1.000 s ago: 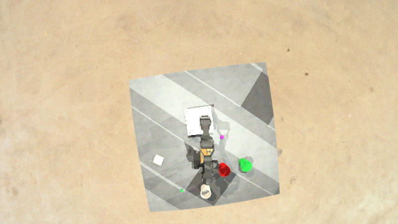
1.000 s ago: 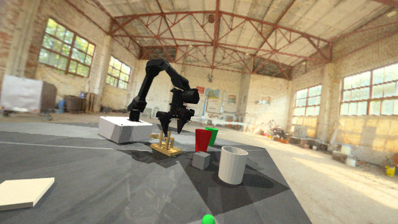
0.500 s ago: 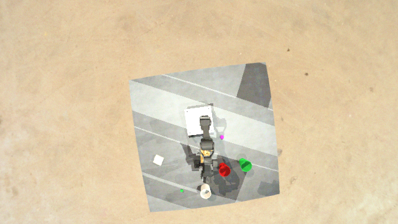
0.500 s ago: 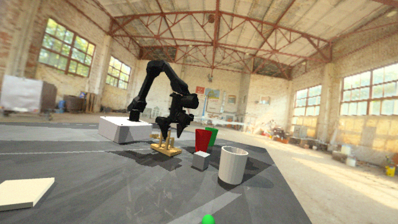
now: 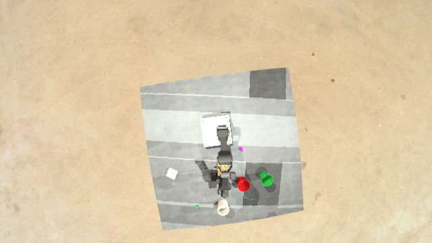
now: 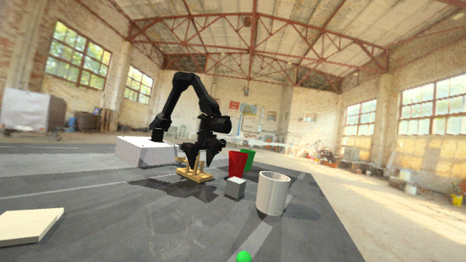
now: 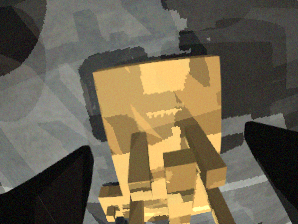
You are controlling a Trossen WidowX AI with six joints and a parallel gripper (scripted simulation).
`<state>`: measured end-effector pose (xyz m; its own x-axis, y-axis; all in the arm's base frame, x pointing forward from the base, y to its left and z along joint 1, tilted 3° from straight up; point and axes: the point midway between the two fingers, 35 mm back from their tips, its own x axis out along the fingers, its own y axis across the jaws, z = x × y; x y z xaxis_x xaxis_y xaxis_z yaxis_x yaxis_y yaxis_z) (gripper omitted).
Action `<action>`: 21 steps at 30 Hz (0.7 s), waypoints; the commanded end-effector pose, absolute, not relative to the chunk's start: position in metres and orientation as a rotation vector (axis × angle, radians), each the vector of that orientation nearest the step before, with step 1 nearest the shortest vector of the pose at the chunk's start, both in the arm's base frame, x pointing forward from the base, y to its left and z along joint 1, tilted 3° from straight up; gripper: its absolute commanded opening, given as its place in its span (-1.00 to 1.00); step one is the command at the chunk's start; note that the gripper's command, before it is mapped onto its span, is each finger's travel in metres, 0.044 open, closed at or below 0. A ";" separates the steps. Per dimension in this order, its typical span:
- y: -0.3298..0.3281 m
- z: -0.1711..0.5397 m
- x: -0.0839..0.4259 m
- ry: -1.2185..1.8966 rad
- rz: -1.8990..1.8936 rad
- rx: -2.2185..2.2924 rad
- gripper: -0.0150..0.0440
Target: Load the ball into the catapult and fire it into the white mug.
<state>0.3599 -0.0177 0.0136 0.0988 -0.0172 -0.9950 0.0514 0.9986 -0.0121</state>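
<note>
The wooden catapult [image 5: 223, 167] [image 6: 194, 175] [image 7: 160, 100] stands on the table under the arm. My gripper [image 5: 223, 175] [image 6: 200, 167] [image 7: 170, 143] is open and empty, pointing down over the catapult, its fingers spread wide to either side in the wrist view. The white mug [image 5: 223, 208] [image 6: 271, 194] stands upright beyond the catapult, near the table edge. A small magenta ball [image 5: 241, 148] lies beside the arm's base box. A small green ball [image 5: 197, 206] [image 6: 244, 256] lies to the mug's left in the top view. The catapult's cup is not clearly visible.
A red cup [image 5: 244, 184] [image 6: 237, 164] and a green cup [image 5: 266, 179] [image 6: 249, 158] stand to one side of the catapult. A grey block [image 6: 235, 188] sits between catapult and mug. A cream tile [image 5: 172, 173] [image 6: 29, 223] lies apart. The arm stands on a white box [image 5: 210, 131] [image 6: 145, 153].
</note>
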 end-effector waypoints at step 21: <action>-0.018 0.003 0.360 1.473 -0.051 0.028 -0.11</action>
<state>0.3598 -0.0176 0.0030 0.0972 -0.0160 -0.9951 0.0508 0.9986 -0.0111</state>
